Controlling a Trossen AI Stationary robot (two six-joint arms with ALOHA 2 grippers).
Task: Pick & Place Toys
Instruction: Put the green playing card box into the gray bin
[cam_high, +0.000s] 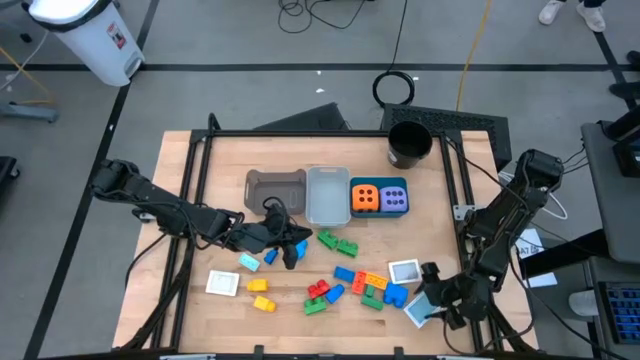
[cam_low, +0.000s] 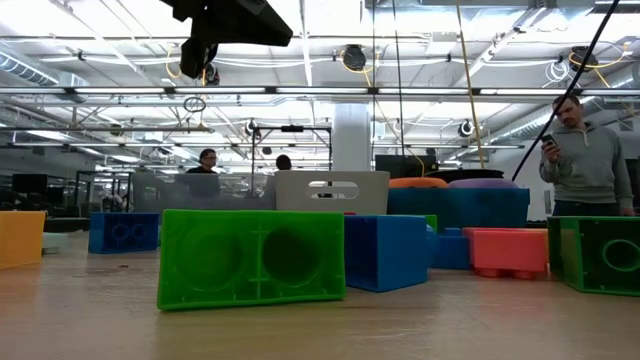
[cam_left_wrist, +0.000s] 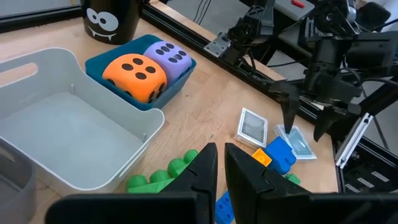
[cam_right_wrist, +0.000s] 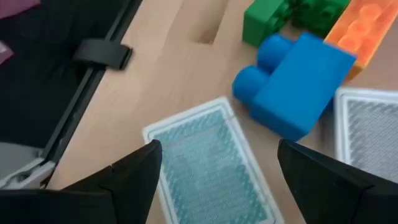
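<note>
So my right pincer (cam_right_wrist: 214, 165) is spread wide right over a patterned card (cam_right_wrist: 208, 158) deck lying flat on the table near the front right corner, fingers on either side, not touching it that I can see. A blue brick (cam_right_wrist: 295, 84) sits just beside it. My left pincer (cam_high: 290, 247) is pressed together mid-table near the green bricks (cam_high: 338, 241)

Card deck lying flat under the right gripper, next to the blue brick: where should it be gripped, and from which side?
The card deck lies flat on the table, so it offers only low sides. Probably best from straight above, the open right gripper closing its jaws across the two long edges. Keep clear of the corner nearest the blue brick, which sits close beside it.
</note>
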